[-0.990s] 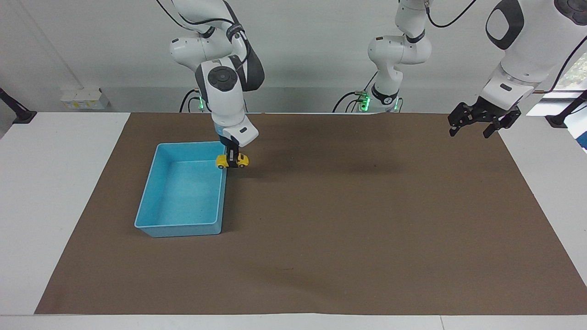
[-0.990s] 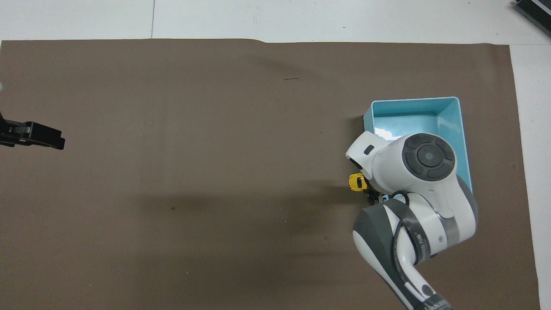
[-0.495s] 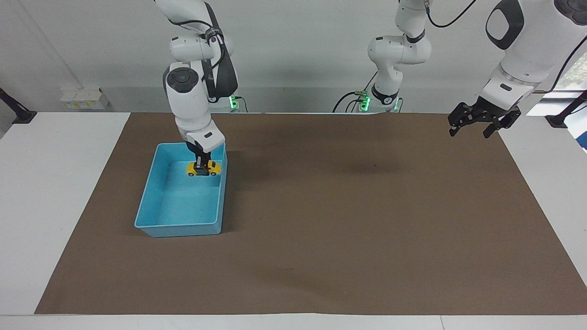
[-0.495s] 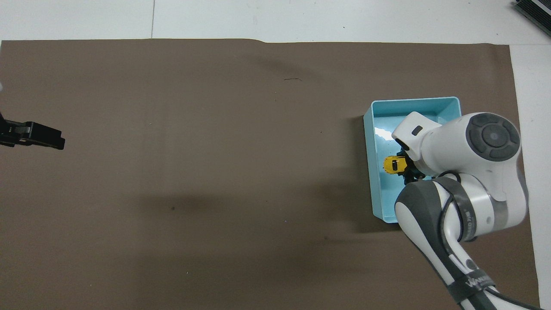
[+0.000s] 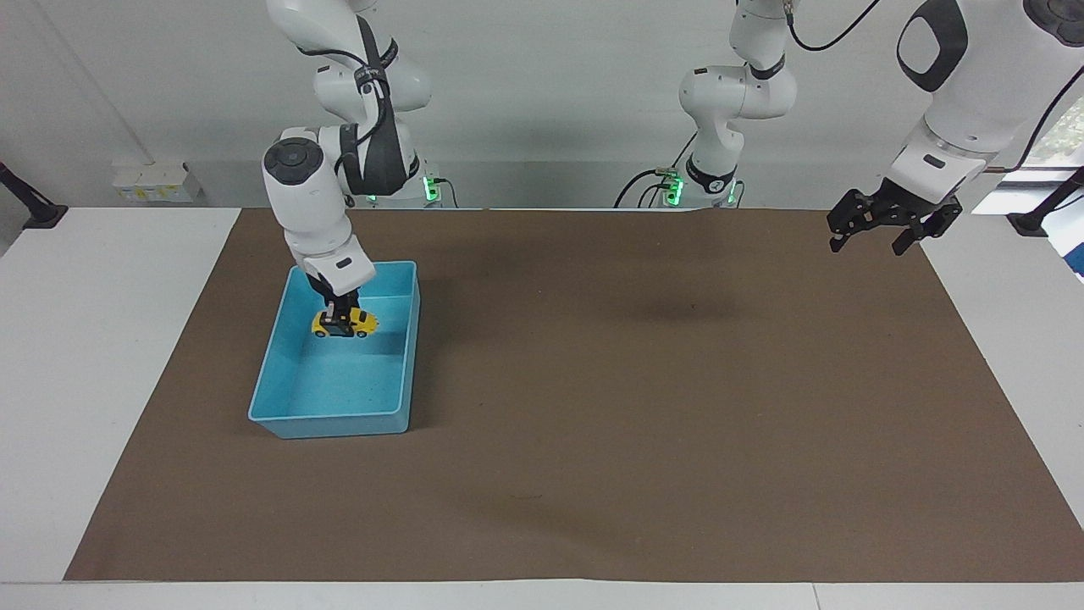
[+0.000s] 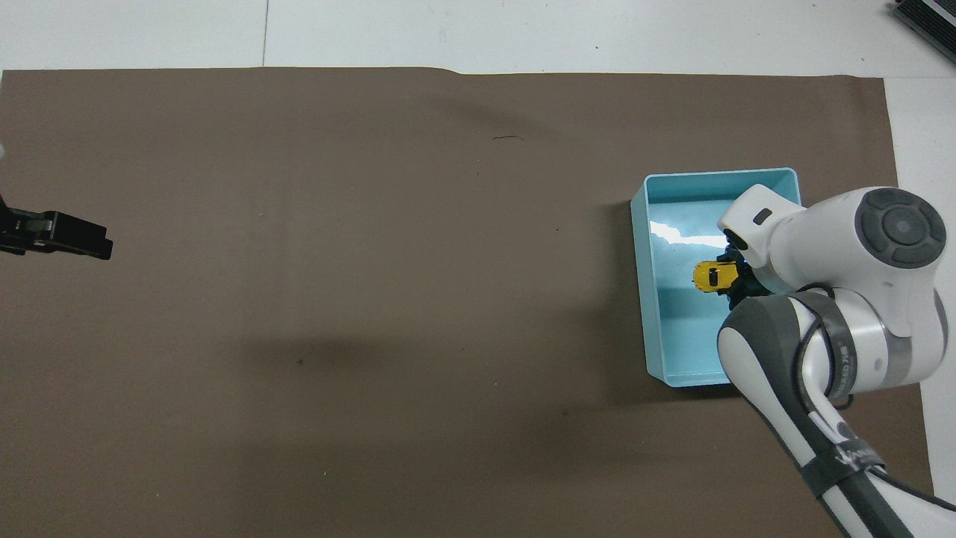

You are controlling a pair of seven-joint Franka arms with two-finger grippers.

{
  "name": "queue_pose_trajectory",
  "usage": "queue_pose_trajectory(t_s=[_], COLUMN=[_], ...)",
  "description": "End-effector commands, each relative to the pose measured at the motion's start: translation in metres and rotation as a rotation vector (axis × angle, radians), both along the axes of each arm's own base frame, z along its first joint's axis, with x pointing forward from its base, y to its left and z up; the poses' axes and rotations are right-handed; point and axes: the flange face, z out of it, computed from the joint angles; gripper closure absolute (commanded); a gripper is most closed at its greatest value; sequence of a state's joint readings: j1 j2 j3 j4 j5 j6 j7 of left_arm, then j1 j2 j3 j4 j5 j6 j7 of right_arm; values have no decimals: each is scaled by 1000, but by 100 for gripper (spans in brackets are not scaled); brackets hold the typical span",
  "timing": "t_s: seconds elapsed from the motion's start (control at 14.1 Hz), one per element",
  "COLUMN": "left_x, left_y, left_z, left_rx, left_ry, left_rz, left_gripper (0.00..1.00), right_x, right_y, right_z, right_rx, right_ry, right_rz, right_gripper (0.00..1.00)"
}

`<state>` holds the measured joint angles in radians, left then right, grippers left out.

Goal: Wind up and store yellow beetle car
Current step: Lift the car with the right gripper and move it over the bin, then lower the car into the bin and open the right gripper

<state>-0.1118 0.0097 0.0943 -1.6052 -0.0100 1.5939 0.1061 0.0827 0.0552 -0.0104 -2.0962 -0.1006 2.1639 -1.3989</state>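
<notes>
Right gripper (image 5: 342, 323) hangs over the inside of the blue bin (image 5: 279, 385), its fingers clamped on the yellow beetle car (image 5: 345, 323), which sits level in the grip above the bin's floor. Left gripper (image 5: 887, 227) waits, fingers spread wide with nothing between them, over the brown mat's (image 5: 644, 407) edge at the left arm's end of the table.

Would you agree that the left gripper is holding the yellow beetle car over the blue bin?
Not quite: the right gripper is holding the yellow beetle car over the blue bin, as the facing view shows; the left gripper waits apart.
</notes>
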Motion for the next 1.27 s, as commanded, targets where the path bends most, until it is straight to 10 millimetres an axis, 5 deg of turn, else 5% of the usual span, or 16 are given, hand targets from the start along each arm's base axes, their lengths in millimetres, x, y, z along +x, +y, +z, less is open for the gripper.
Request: queue_pose_trajectory(t_s=[0.0,0.92,1.13,1.2], left_x=[-2,-3,-2,-2], left_y=[4,4,4,4], left_z=[5,6,5,5], left_rx=[21,21,21,21], left_ry=[6,5,6,6], left_rz=[12,12,12,12], left_gripper=[0,0,0,0], right_x=[6,7,6,7], right_y=[-7,-4,-4,-2], right_z=[-21,-86,-87,-86], right_rx=[-9,-4,2,4], right_ry=[8,77,80,78], right_rz=[24,55,45,45], right_gripper=[93,89,76,58])
